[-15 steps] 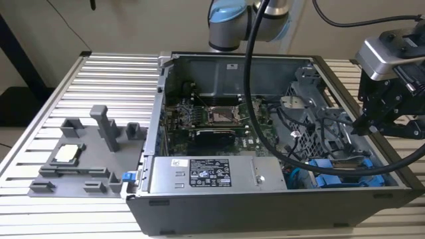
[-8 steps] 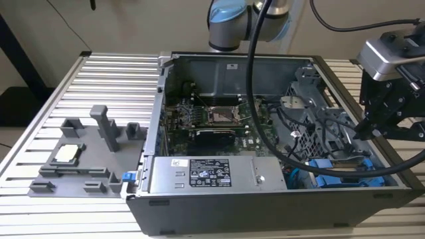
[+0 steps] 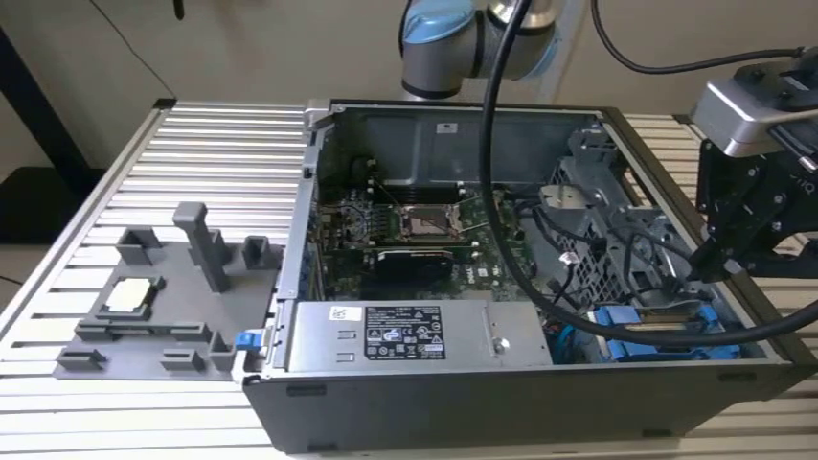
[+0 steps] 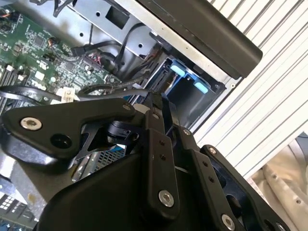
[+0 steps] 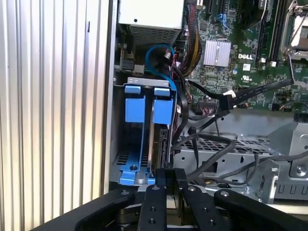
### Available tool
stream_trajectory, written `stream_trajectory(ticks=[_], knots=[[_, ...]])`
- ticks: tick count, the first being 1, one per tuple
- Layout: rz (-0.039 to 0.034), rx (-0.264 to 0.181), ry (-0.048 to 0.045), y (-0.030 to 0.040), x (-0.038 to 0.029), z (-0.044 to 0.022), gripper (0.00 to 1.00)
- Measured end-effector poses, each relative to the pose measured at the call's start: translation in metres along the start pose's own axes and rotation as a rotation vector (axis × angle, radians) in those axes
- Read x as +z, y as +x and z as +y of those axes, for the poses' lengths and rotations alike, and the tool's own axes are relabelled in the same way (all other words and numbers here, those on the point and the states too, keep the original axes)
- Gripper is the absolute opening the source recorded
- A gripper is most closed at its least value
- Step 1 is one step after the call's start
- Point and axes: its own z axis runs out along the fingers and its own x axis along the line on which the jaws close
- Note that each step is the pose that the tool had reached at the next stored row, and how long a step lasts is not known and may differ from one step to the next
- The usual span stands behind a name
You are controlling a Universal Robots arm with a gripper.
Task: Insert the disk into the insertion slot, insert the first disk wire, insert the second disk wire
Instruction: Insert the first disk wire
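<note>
Just beyond the fingers [image 5: 155, 195], the disk [image 5: 160, 139]

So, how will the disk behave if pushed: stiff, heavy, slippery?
Probably stiff: the disk looks like a rigid slab seen edge-on. Likely heavy for its size, seeming metal. Its blue carrier is smooth plastic, so it should slide easily.

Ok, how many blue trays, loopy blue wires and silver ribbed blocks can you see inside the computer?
In the first wrist view:
Blue drive carriers: 2
Looped blue wire: 1
Silver finned block: 1
Total: 4
</note>
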Motion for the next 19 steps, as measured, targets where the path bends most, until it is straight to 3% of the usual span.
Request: stream_trajectory(ticks=[2, 6, 8, 19], knots=[[0.0019, 0.0, -0.0021, 0.0, 0.0003, -0.0008, 0.19], [0.0142, 0.0, -0.0361, 0.0004, 0.001, -0.0057, 0.19], [0.0154, 0.001, -0.0487, 0.0006, 0.0026, -0.0084, 0.19], [0.0163, 0.033, -0.0523, 0.0013, 0.0147, -0.0088, 0.19]])
